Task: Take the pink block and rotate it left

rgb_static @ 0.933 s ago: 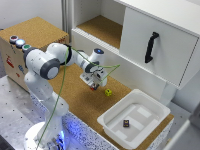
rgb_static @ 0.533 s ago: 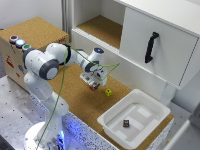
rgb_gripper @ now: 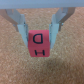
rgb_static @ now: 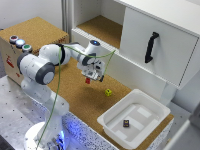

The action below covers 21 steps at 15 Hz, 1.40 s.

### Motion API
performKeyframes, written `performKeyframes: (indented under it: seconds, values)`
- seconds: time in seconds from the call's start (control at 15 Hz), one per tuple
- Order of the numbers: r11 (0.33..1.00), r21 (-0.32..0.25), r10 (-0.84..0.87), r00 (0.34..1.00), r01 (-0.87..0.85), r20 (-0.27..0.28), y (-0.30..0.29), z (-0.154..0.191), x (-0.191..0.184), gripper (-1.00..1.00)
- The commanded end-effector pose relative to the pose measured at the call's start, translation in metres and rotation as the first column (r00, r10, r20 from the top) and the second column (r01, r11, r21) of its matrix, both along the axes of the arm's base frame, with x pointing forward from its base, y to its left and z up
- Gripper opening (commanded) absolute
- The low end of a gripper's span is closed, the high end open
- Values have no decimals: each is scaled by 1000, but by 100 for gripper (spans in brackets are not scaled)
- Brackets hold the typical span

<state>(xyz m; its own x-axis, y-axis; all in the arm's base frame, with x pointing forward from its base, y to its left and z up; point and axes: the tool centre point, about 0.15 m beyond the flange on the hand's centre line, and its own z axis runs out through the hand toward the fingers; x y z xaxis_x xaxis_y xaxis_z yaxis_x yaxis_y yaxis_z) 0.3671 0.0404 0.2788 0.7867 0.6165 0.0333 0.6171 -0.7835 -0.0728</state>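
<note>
The claw (rgb_static: 89, 77) is clamped on the pink block (rgb_static: 87, 80), one finger (rgb_gripper: 22, 22) pressed to each side of it. In the wrist view the block (rgb_gripper: 39, 43) sits squarely between the two grey fingers, its pink face printed with dark letters, a D above an H. The block is lifted well clear of the cork surface (rgb_static: 75, 95), as the exterior view shows.

In the exterior view the white arm (rgb_static: 37, 67) reaches from its base at about 7 o'clock in the picture towards the middle, with a green cable (rgb_static: 59, 80) looping along it. The pink block is near the picture's centre, just in front of the white cabinet (rgb_static: 155, 45), whose door carries a black handle (rgb_static: 151, 47).

From the pink block, a yellow-green cube (rgb_static: 108, 92) lies on the cork at about 4 o'clock, near but apart. Farther out in the same direction stands a white tray (rgb_static: 107, 120) with a dark brown block (rgb_static: 126, 123) lying inside it. At about 10 o'clock, well apart, a cork-topped box (rgb_static: 35, 30) holds three round buttons (rgb_static: 20, 43) on its top, near the front edge.
</note>
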Motion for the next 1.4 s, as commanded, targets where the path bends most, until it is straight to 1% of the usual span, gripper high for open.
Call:
performKeyframes:
  seconds: [0.0, 0.07, 0.2, 0.27, 0.33, 0.4, 0.53, 0.6, 0.73, 0.87, 1.07, 1.2, 1.27, 1.33]
  values:
    - [922, -60, 380, 924, -382, -48, 4, 8, 15, -100]
    - [892, -61, 445, 894, -448, -56, 4, 6, 16, -100]
    - [777, -70, 620, 780, -626, -86, 5, -2, 13, -100]
    - [712, -63, 693, 715, -699, -97, 6, -6, 12, -100]
    - [662, -46, 742, 663, -748, -103, 6, -10, 12, -100]
    - [613, -34, 784, 613, -790, -101, 7, -13, 12, -100]
    - [528, 0, 847, 527, -849, -69, 9, -14, 14, -100]
    - [469, 1, 881, 468, -883, -62, 13, -17, 16, -100]
    - [398, 2, 916, 397, -917, -57, 17, -26, 23, -100]
    - [380, 6, 923, 379, -925, -63, 19, -37, 31, -100]
    - [396, 5, 916, 395, -918, -72, 21, -46, 38, -100]
    - [442, -11, 894, 441, -897, -78, 19, -51, 40, -100]
    - [470, 0, 880, 469, -883, -76, 18, -51, 41, -100]
    - [501, -13, 862, 500, -865, -77, 18, -50, 43, -100]
